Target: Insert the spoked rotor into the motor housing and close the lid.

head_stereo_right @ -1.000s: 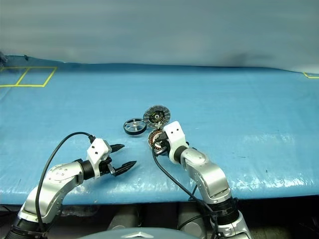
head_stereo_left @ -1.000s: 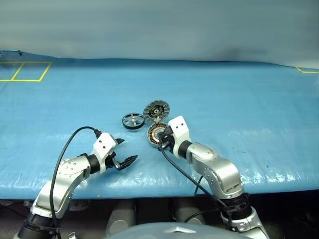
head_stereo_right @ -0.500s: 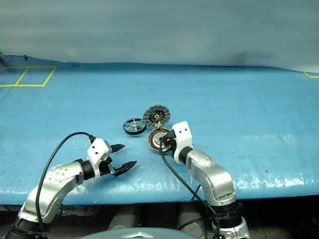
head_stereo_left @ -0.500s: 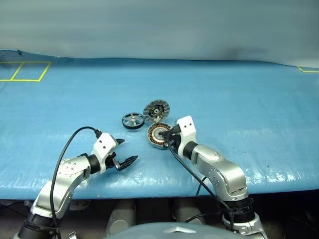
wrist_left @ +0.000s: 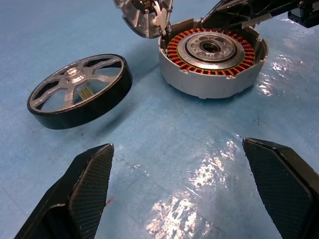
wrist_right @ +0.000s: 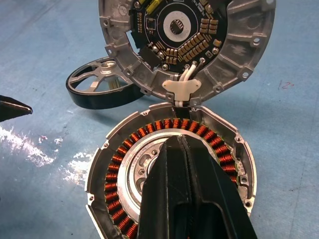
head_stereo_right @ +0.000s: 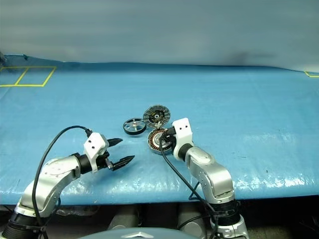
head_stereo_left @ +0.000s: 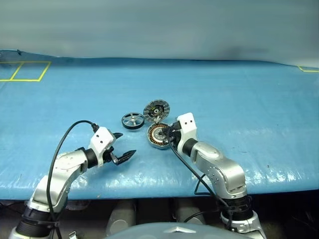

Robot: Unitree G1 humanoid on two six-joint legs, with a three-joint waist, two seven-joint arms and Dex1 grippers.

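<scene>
So the right gripper is clenched empty, tips over the motor housing | lid flipped open beyond | left gripper spread wide, spoked rotor just ahead, probably lining up a grab

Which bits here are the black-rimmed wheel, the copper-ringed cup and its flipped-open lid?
spoked rotor (wrist_left: 79, 89): left wrist view, on a silver spoke.
motor housing (wrist_left: 212, 82): left wrist view, on its silver outer wall.
lid (wrist_right: 187, 30): right wrist view, on its dark inner face.

Blue glossy sheet covers the whole table, glare along its near edge, yellow tape squares far left, plain grey wall behind
</scene>
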